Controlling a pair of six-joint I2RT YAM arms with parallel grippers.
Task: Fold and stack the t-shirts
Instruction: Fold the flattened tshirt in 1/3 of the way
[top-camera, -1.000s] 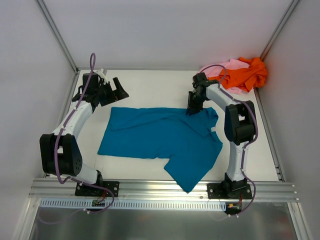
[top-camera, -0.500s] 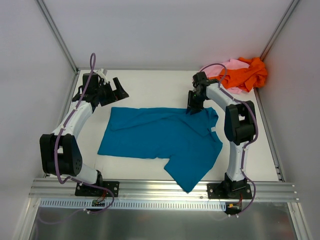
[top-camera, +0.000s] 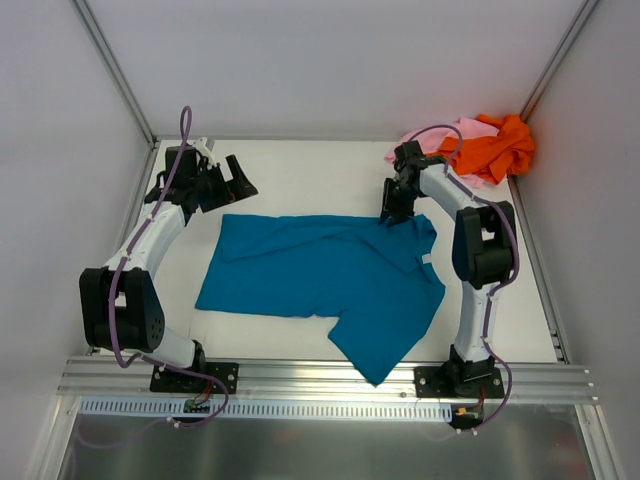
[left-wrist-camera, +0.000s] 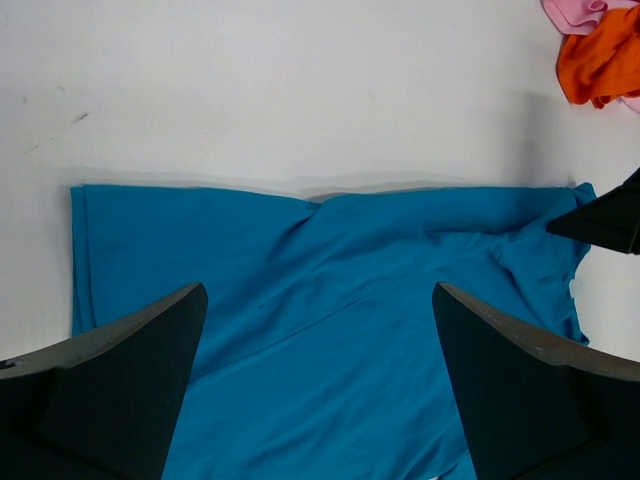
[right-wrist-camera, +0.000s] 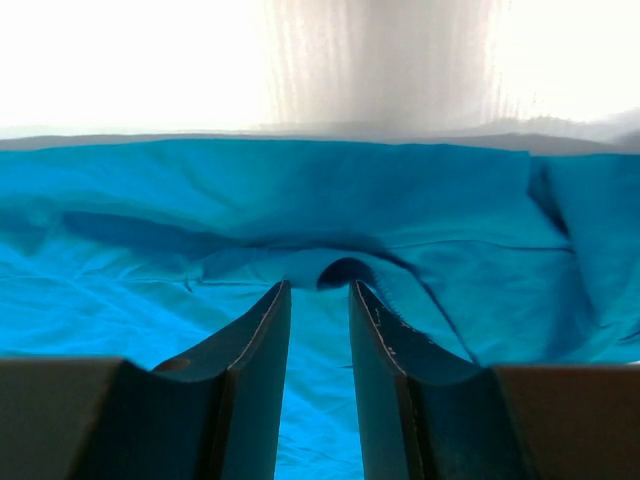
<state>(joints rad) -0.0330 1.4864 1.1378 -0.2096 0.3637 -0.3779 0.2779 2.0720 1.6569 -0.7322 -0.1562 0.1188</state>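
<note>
The left claw (top-camera: 236, 180) hovers wide over the white surface (top-camera: 310, 165), holding nothing. The teal-blue cloth t-shirt (top-camera: 320, 272) lies mid-surface, only its far side folded in, so I judge the task barely begun. The right claw (top-camera: 392, 213) sits narrow at the shirt's far edge. Only the right wrist view shows a small pucker just beyond its tips, with nothing pinched. The bright orange cloth t-shirt (top-camera: 497, 148) and pale pink cloth t-shirt (top-camera: 462, 130) lie crumpled in the far right corner.

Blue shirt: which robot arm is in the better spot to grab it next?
Probably right. The right gripper sits at the far edge of the blue shirt, jaws slightly apart over a wrinkle. The left gripper hangs wide open beyond its far-left corner, touching nothing.
</note>
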